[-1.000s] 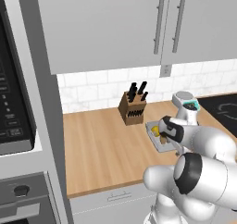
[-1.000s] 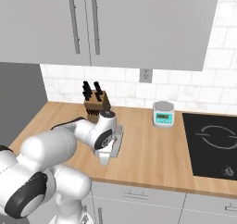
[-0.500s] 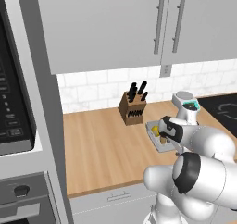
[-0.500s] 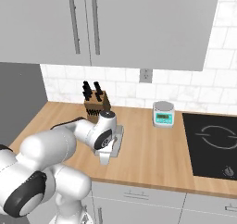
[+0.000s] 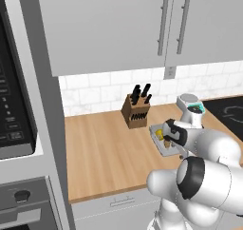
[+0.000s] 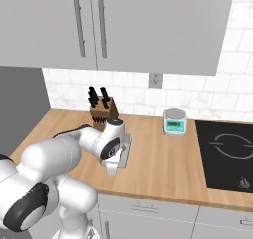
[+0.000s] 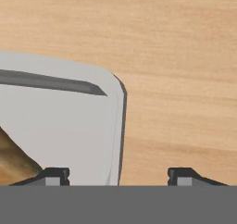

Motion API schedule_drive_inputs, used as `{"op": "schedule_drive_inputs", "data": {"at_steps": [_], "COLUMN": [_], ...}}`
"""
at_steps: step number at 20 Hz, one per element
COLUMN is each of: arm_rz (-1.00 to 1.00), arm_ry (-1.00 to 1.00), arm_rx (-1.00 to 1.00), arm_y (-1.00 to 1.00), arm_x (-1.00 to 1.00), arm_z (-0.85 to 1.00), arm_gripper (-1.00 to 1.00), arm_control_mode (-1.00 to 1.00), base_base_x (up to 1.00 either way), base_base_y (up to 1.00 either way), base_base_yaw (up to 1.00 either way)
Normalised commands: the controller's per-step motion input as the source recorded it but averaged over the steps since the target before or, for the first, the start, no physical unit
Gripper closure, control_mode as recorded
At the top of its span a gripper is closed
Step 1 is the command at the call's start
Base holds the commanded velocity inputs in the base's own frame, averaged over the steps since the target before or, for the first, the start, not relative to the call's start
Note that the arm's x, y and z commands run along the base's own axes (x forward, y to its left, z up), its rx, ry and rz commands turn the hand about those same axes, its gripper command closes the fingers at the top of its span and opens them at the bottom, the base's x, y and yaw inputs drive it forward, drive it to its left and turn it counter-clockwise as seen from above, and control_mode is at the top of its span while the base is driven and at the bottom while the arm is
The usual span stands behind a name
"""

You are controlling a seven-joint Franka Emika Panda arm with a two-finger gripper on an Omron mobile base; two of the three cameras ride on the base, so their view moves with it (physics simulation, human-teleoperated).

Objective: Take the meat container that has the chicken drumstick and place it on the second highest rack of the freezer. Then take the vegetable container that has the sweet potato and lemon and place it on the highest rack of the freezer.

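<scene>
Gripper (image 7: 118,174) sits low over the grey vegetable container (image 7: 69,126) on the wooden counter (image 7: 176,56), jaws apart and straddling the tray's rim: one fingertip (image 7: 55,174) inside the wall, the other outside over bare wood. Nothing is clenched. Sweet potato (image 7: 11,165) shows tan-brown at the tray's inner edge. From the left base view, the container (image 5: 159,139) lies just beside the knife block (image 5: 135,111), with the lemon (image 5: 167,142) partly visible. Kitchen scale (image 6: 175,122) stands well apart.
</scene>
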Motion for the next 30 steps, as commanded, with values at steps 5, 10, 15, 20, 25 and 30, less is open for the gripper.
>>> {"op": "schedule_drive_inputs", "data": {"at_steps": [5, 10, 15, 20, 25, 30], "arm_rz": [0.00, 0.00, 0.00, 0.00, 0.00, 0.00], "arm_ry": [0.00, 0.00, 0.00, 0.00, 0.00, -0.03], "arm_rx": [0.00, 0.00, 0.00, 0.00, 0.00, 0.00], "arm_y": [0.00, 0.00, 0.00, 0.00, 0.01, 0.06], "arm_x": [0.00, 0.00, 0.00, 0.00, 0.00, 0.00], "arm_z": [0.00, 0.00, 0.00, -0.17, -0.28, -0.38], "arm_gripper": [1.00, 1.00, 1.00, 1.00, 1.00, 1.00], "arm_control_mode": [-1.00, -1.00, -1.00, -1.00, -1.00, -1.00], "base_base_x": [0.00, 0.00, 0.00, 0.00, 0.00, 0.00], "base_base_y": [0.00, 0.00, 0.00, 0.00, 0.00, 0.00], "base_base_yaw": [0.00, 0.00, 0.00, 0.00, 0.00, 0.00]}}
